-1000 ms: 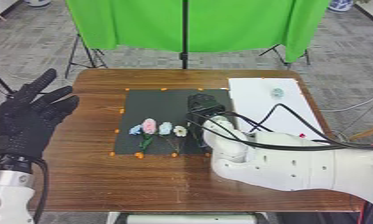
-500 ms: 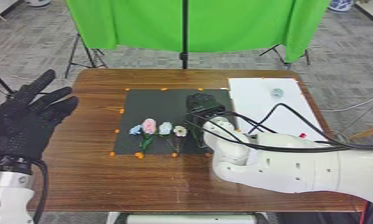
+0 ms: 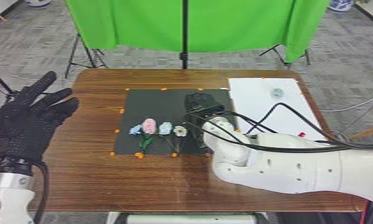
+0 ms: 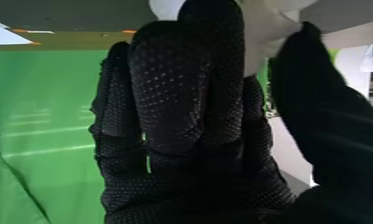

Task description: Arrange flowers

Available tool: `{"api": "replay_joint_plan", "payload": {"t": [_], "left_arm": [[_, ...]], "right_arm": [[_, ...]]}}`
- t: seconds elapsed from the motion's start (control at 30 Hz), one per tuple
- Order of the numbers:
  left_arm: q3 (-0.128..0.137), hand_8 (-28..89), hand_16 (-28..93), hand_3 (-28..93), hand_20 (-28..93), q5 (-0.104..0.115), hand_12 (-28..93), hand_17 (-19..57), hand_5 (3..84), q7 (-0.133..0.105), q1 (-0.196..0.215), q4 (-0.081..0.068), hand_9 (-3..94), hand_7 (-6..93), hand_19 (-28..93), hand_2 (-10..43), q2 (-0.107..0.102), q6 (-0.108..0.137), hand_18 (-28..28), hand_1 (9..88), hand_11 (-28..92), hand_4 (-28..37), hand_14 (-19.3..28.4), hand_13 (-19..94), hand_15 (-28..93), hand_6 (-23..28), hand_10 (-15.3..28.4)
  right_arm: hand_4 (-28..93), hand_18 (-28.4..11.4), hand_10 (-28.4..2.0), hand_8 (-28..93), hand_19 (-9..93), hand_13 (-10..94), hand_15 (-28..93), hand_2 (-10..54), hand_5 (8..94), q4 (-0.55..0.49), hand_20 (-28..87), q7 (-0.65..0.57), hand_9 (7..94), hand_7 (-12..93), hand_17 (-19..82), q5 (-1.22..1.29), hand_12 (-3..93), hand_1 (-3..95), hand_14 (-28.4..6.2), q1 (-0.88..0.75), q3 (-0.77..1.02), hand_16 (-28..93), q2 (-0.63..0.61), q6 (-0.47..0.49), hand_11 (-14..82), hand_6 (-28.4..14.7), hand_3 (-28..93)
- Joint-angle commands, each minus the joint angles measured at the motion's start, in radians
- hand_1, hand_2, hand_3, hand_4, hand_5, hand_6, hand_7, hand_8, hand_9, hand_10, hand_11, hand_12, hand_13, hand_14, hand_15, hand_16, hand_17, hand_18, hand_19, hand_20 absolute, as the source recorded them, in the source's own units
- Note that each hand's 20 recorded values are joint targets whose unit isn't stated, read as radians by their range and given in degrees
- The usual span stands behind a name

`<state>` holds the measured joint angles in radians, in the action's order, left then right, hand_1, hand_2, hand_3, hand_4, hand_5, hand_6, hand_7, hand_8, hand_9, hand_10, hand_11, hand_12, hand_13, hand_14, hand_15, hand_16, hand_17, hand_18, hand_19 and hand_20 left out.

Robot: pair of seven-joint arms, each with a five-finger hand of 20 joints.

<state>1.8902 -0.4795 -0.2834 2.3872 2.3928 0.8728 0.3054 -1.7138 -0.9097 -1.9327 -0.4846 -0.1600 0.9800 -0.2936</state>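
Flowers (image 3: pixel 150 126): row of four on black mat (image 3: pixel 156 104).

The worktop (image 3: pixel 165 185) is brown with darker wood grain, the mat (image 3: pixel 160 102) charcoal, the sheet (image 3: pixel 258 97) plain white, and the small marks (image 3: pixel 139 155) orange. One flower (image 3: pixel 135 130) is light blue, another (image 3: pixel 149 125) soft pink, a third (image 3: pixel 166 128) paler blue, a fourth (image 3: pixel 180 131) cream, with green leaves (image 3: pixel 146 144). The cloth (image 3: pixel 129 25) is vivid green. The left hand (image 3: pixel 24 122) is black-gloved; the right hand (image 3: pixel 203 103) wears black speckled with pale dots. The blurred thing (image 4: pixel 260 35) beside it looks off-white.
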Motion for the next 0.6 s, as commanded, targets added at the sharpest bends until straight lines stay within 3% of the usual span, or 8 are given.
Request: {"api": "replay_joint_plan", "payload": {"t": [0.03,0.23,0.37,0.6], "left_arm": [[-0.004,-11,-13,78,25,-0.009,10,-7.1,30.6,0.032,-0.004,-0.006,30.7,16.3,58,8.3,0.007,-0.002,24.9,21.2,33,-28.2,28.3,23,62,6.9,20.9],[-0.006,-10,-13,79,25,-0.012,10,-7.2,30.6,0.046,-0.006,-0.007,30.1,16.2,58,8.0,0.008,-0.011,24.6,21.3,33,-28.2,28.2,22,62,6.9,20.6],[-0.002,-10,-14,79,25,-0.012,10,-7.3,30.6,0.051,-0.005,-0.007,30.0,16.1,58,8.0,0.009,-0.006,24.5,21.4,33,-28.2,28.1,22,62,7.0,20.6],[-0.004,-10,-14,78,25,-0.013,10,-7.3,30.6,0.05,-0.005,-0.007,29.8,16.0,58,8.2,0.007,-0.007,24.3,21.5,33,-28.2,27.9,22,62,7.1,20.6]], "right_arm": [[-28,-18.8,-9.6,-4,91,85,59,-9.5,71.3,-0.005,4,-0.011,89.6,17,39,-0.021,17.9,42.6,-4.6,-0.025,0.028,19,-0.007,0.019,29.4,0.6,77],[-28,-18.6,-9.3,-3,90,85,58,-9.5,71.9,-0.015,3,-0.023,89.5,18,39,-0.013,17.8,41.3,-4.4,-0.028,0.023,19,-0.012,0.017,29.0,1.0,75],[-28,-18.8,-9.6,-12,90,85,58,-9.5,71.0,-0.015,3,-0.032,89.3,17,39,-0.008,17.8,38.4,-4.6,-0.028,0.029,19,-0.012,0.021,28.6,0.9,77],[-28,-19.0,-9.8,-13,90,85,58,-8.3,69.7,-0.016,3,-0.037,89.4,16,38,-0.013,17.6,36.8,-5.0,-0.011,0.012,19,-0.013,-0.017,28.2,0.8,76]]}}
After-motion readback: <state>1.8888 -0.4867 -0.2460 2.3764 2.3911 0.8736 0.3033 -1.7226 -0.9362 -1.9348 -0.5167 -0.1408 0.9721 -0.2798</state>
